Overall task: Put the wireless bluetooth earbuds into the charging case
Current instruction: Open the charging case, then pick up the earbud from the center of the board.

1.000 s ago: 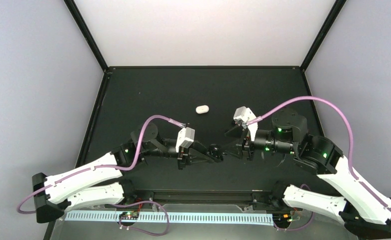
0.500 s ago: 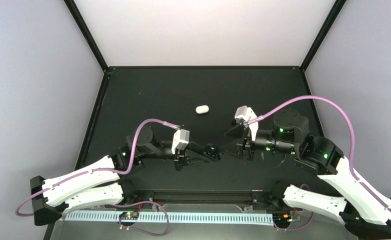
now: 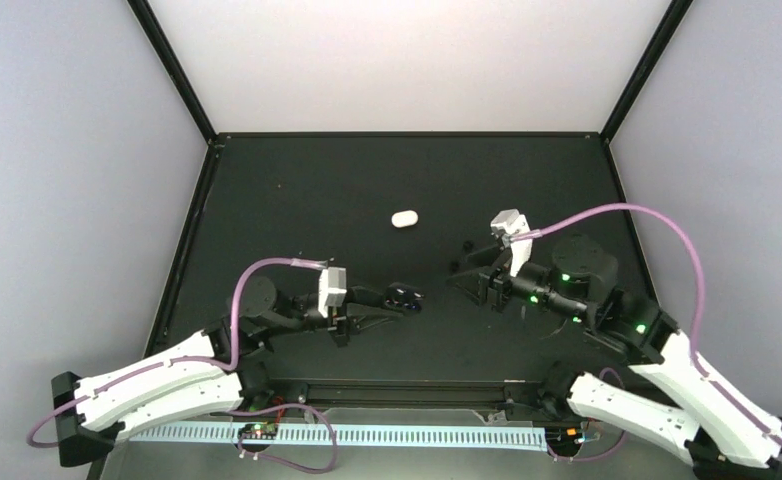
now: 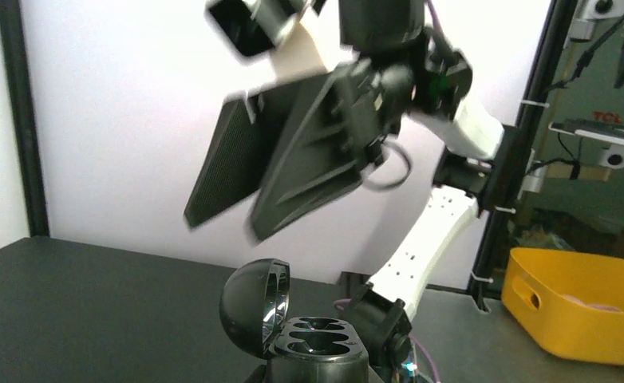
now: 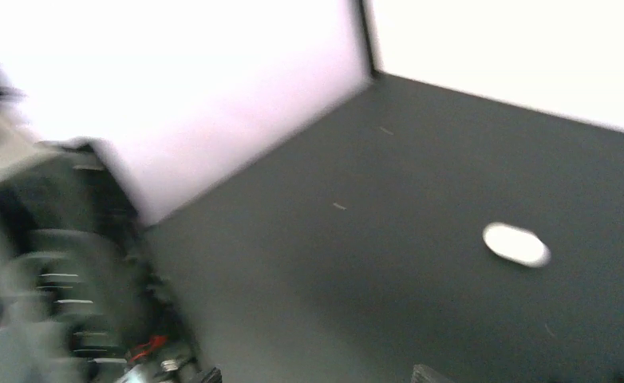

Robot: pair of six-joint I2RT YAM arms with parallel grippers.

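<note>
Arms just split. Left tool [image 3: 391, 298] backed off w/ the black charging case [image 4: 313, 341] clamped in it, lid up. Right tool [image 4: 221, 230] withdrew, now to the right of the case, jaws parted, apparently empty. No earbuds visible; both wells are empty, so nothing's inserted.

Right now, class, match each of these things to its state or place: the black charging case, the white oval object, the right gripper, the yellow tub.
Things:
1. black charging case
2. white oval object
3. right gripper
4. yellow tub

States and places:
A. jaws apart, nothing between them
B. lid open, held by the left gripper
C. off beyond the table
D. lying alone on the table

Pairs: 1-B, 2-D, 3-A, 4-C.
</note>
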